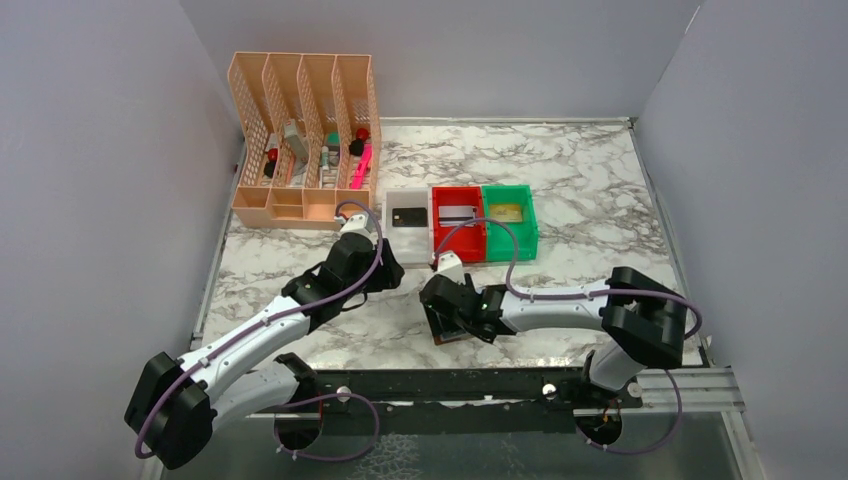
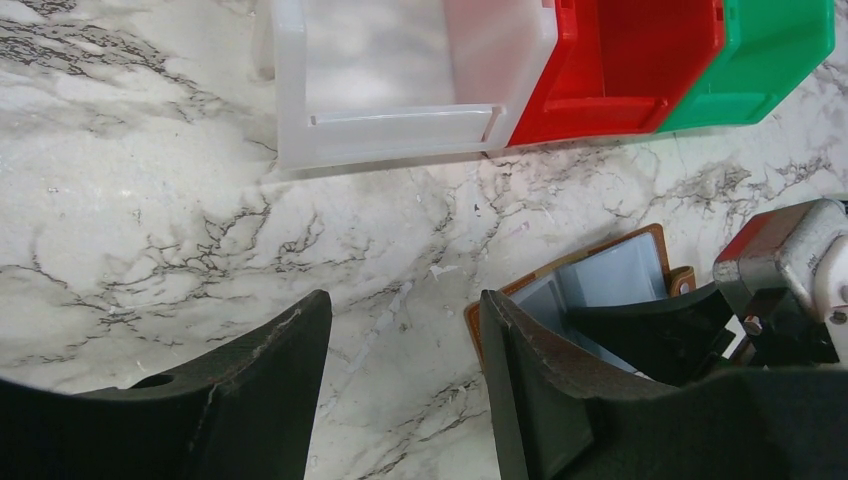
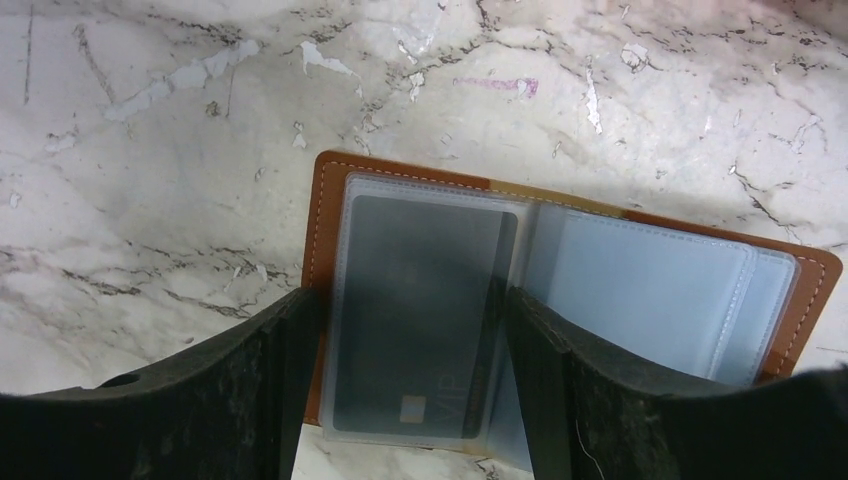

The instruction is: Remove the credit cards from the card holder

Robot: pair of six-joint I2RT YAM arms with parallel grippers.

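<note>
Brown leather card holder [image 3: 650,290] open on marble [image 3: 150,150], dark card [image 3: 420,300] sleeved; left fingers [image 2: 230,410], right fingers [image 3: 200,420] parted, empty

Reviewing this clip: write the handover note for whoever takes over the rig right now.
Left gripper: open, empty, over bare marble beside the card holder.
Right gripper: open, jaws either side of the holder's clear sleeve.
Done: black card in the white bin, silvery card in the red bin, gold card in the green bin.
Left: a dark VIP card sits in the sleeve; pull it out.
</note>
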